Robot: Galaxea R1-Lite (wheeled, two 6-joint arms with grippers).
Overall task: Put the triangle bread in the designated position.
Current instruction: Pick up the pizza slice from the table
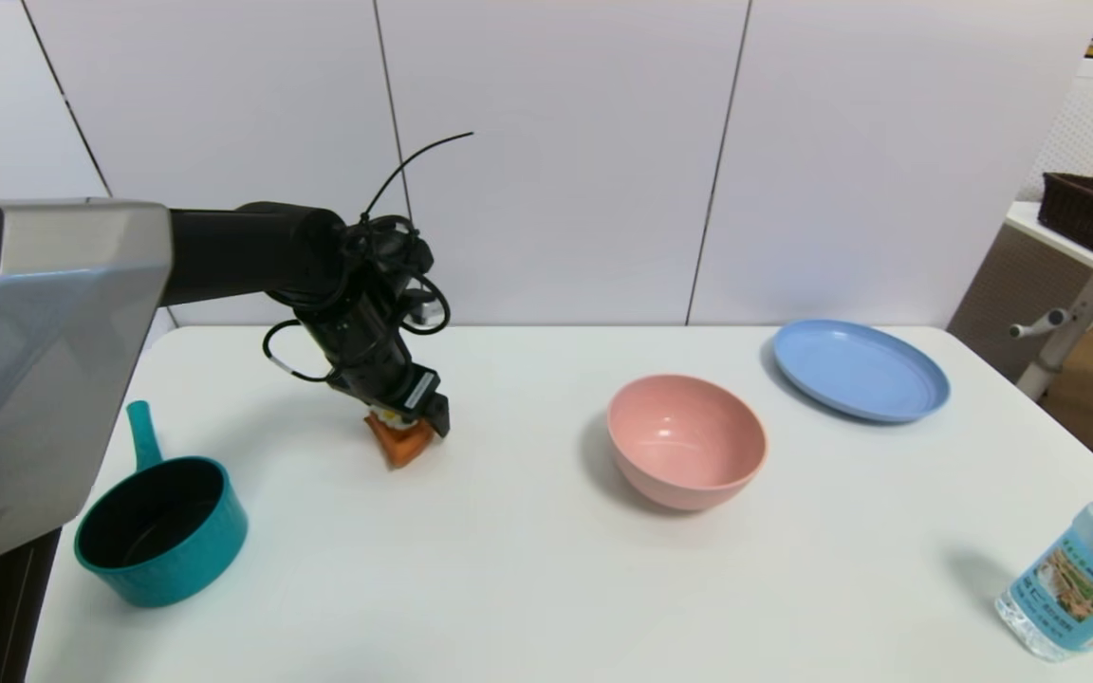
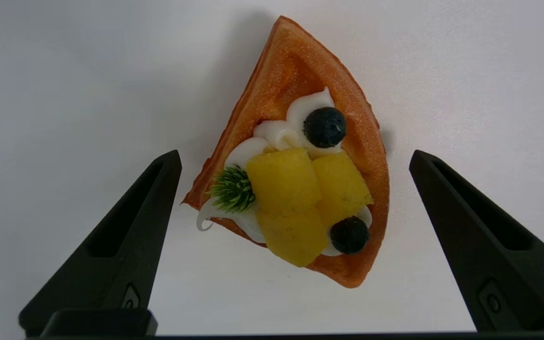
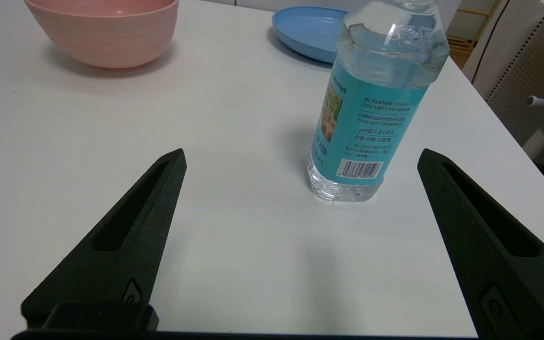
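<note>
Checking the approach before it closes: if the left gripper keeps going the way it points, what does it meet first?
Most likely the triangle bread, lying on the table between the open fingers of the left gripper.

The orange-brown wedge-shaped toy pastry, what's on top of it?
The orange-brown wedge-shaped toy pastry carries white cream, yellow fruit chunks, two dark berries and a green sprig. The open left gripper hangs above it; the crust beneath the toppings is covered.

Top of the triangle bread hidden under the left gripper in the head view. Water bottle cut by the frame's right edge there, cap cropped in the right wrist view; label print too small to read.
</note>
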